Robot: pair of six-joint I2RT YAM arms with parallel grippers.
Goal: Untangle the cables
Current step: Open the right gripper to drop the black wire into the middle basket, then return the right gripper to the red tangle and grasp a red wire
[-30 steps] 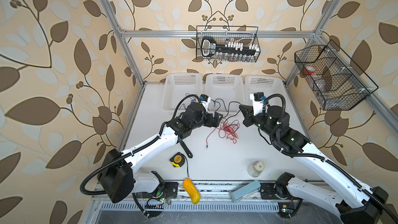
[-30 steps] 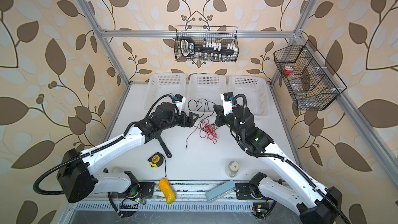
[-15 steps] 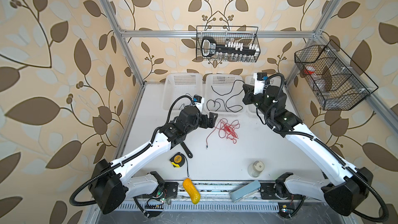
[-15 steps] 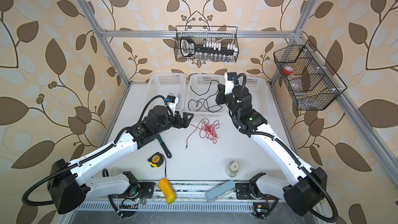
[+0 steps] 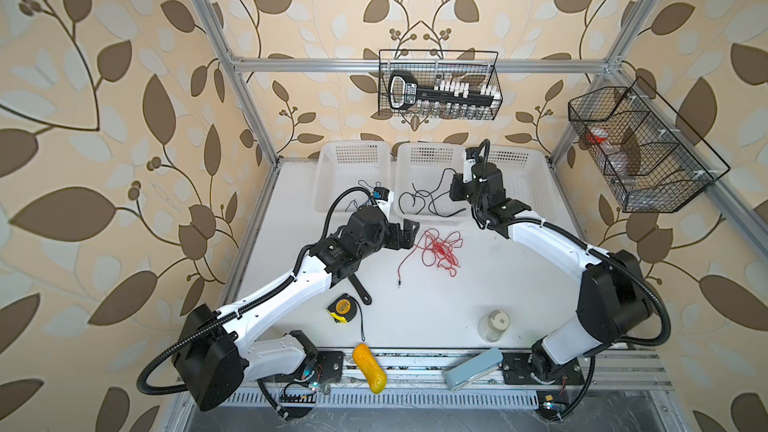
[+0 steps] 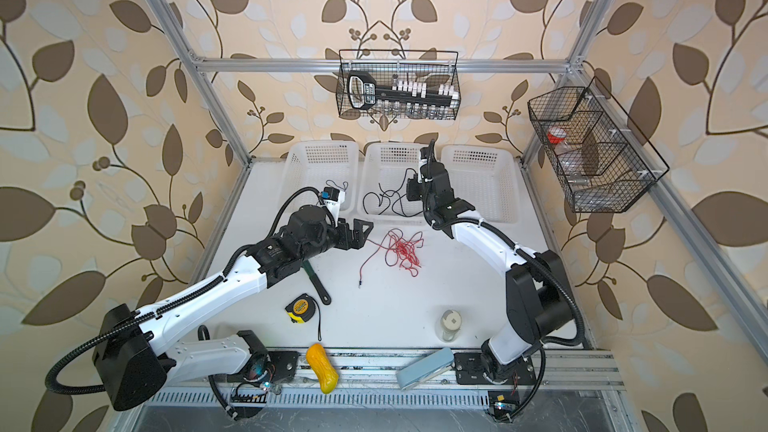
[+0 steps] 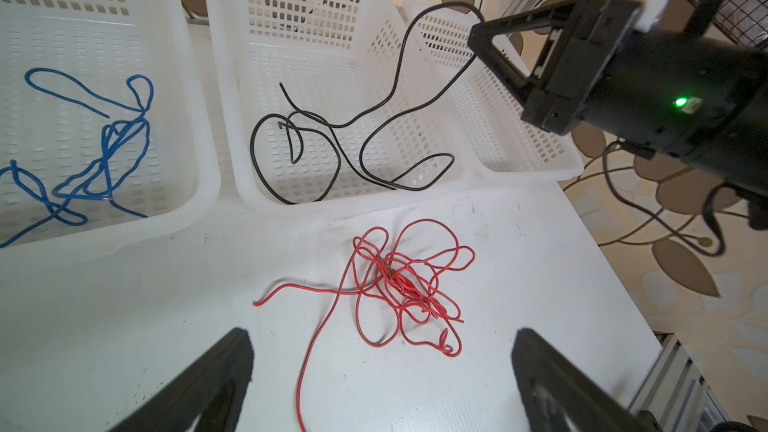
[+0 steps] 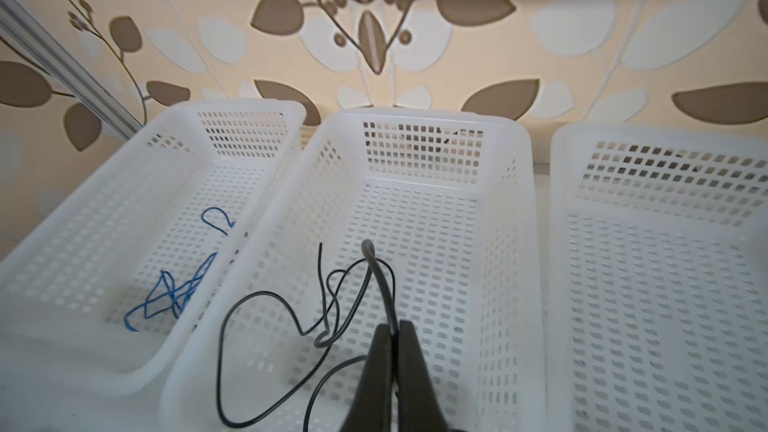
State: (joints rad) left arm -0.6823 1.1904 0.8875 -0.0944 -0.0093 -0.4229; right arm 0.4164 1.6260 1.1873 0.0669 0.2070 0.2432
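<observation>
Right wrist: tool (image 8: 392, 328) pinches thin black cable (image 8: 374, 268) over perforated plastic basket (image 8: 424, 116).

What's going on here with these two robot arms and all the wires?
The robot is sorting tangled cables into white baskets. The right hand is shut on the black cable and holds a loop of it above the middle basket, with most of that cable lying inside. The blue cable lies in the left basket. The red cable is a knotted heap on the table, and the left hand is wide open next to it, holding nothing.
</observation>
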